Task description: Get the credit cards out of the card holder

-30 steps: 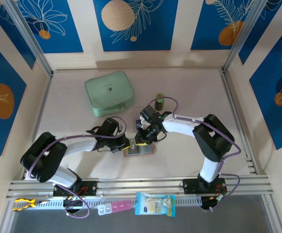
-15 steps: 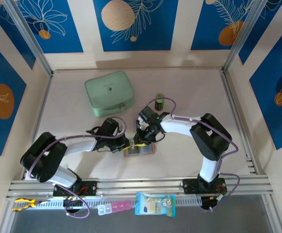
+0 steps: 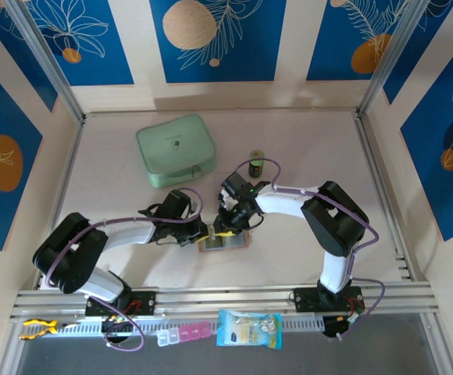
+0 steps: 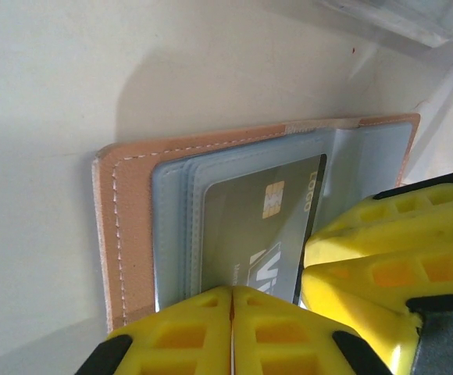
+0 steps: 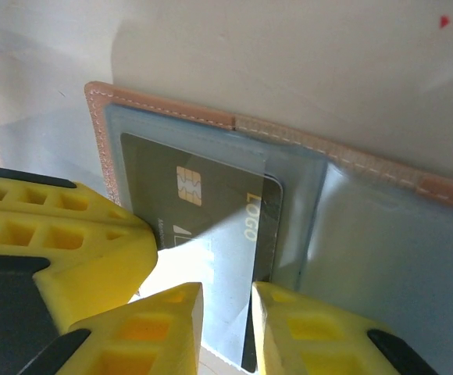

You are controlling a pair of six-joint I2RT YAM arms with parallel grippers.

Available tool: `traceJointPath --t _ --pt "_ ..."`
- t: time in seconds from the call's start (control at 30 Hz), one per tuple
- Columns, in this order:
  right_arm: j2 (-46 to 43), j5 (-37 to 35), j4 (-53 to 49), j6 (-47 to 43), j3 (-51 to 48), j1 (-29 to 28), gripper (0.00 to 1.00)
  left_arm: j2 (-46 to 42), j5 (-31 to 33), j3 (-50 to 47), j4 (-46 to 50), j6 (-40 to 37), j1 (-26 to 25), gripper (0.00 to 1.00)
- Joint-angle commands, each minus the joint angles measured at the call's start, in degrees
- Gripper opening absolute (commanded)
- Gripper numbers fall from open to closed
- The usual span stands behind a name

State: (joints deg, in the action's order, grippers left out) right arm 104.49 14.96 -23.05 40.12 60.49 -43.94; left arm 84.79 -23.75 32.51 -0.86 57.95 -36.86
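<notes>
The tan card holder (image 3: 233, 243) lies open on the table, its leather edge (image 4: 125, 226) and its grey clear pockets facing up (image 5: 172, 109). A black card (image 4: 250, 226) with white markings and a chip sits in a pocket, its long edge sticking out past the plastic (image 5: 211, 195). My left gripper (image 3: 205, 233) is shut, its tips (image 4: 231, 301) over the card in the holder's pocket. My right gripper (image 3: 226, 228) is open by a narrow gap (image 5: 226, 312), astride the clear flap and the card's edge. The light blue card is hidden.
A mint-green zip case (image 3: 176, 150) lies at the back left and a small dark green can (image 3: 256, 164) behind the right gripper. On the front rail are a blue packet (image 3: 248, 328), a pink pill box (image 3: 183, 334) and a yellow toy (image 3: 39, 326).
The right arm has shifted slightly left, bringing its gripper a little closer over the holder. The left arm and the holder have stayed in place.
</notes>
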Motion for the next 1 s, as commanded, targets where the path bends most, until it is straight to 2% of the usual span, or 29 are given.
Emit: traceJointPath --t 0.0,0.33,0.67,0.97 --pt "0.8 -2.8 -4.1 -0.5 1.6 -0.4 0.25 1.1 0.4 -0.9 0.9 -1.4 0.5 0.08" --pt "-0.4 -5.4 -6.5 -2.4 2.9 -0.8 0.26 0.0 0.6 -0.6 1.5 -1.3 0.5 0.12" --pt "-2.9 -3.9 -5.3 -1.1 2.5 -1.0 0.26 -2.7 1.3 0.5 3.6 -1.8 0.5 0.16" --pt "-2.6 -1.7 -3.0 0.2 1.7 -1.0 0.26 -3.0 2.7 0.8 6.0 -3.1 0.5 0.06"
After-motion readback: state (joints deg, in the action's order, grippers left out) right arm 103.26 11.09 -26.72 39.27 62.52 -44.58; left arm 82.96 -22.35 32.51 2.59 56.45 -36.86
